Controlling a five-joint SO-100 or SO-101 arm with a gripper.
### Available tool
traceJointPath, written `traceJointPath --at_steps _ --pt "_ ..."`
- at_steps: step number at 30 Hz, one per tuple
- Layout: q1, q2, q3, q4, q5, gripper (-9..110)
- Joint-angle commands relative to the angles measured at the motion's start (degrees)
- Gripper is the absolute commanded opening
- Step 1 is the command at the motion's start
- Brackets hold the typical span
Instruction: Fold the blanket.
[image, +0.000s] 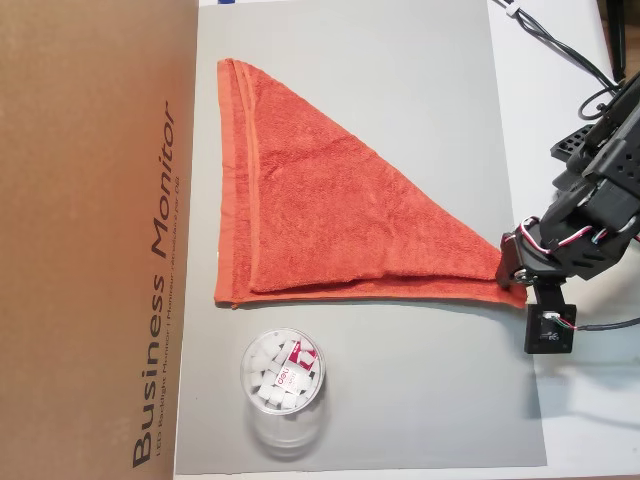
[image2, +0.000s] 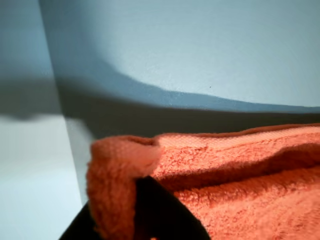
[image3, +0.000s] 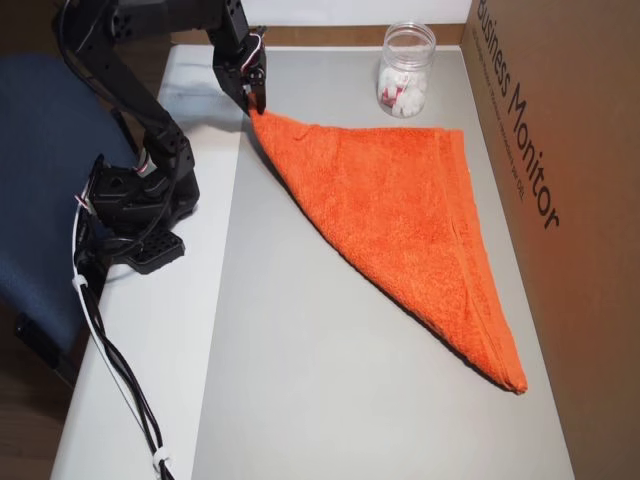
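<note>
The orange-red blanket (image: 320, 210) lies on the grey mat (image: 400, 420), folded along its diagonal into a triangle, with the woven band on the left in this overhead view. My gripper (image: 510, 275) sits low at the triangle's right tip, shut on that corner. The other overhead view has the gripper (image3: 255, 108) at the blanket's (image3: 400, 200) upper left point. In the wrist view the blanket's corner (image2: 115, 170) bunches over a black finger (image2: 160, 215), and the terry surface (image2: 240, 175) stretches away to the right.
A clear plastic jar (image: 283, 375) of white pieces stands on the mat just below the blanket's long edge. A brown cardboard box (image: 90, 240) walls off the left side. Cables (image: 560, 50) and the arm's base (image3: 140, 200) lie off the mat, beside a blue chair (image3: 40, 200).
</note>
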Motion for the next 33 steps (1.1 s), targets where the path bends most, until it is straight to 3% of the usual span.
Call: traceJointPath --at_steps 1,13,33 --pt "-1.6 5.3 0.2 1.4 2.0 0" --pt "-5.4 18.4 1.1 6.0 13.0 0" --pt "7.7 30.1 -3.6 5.9 17.1 0"
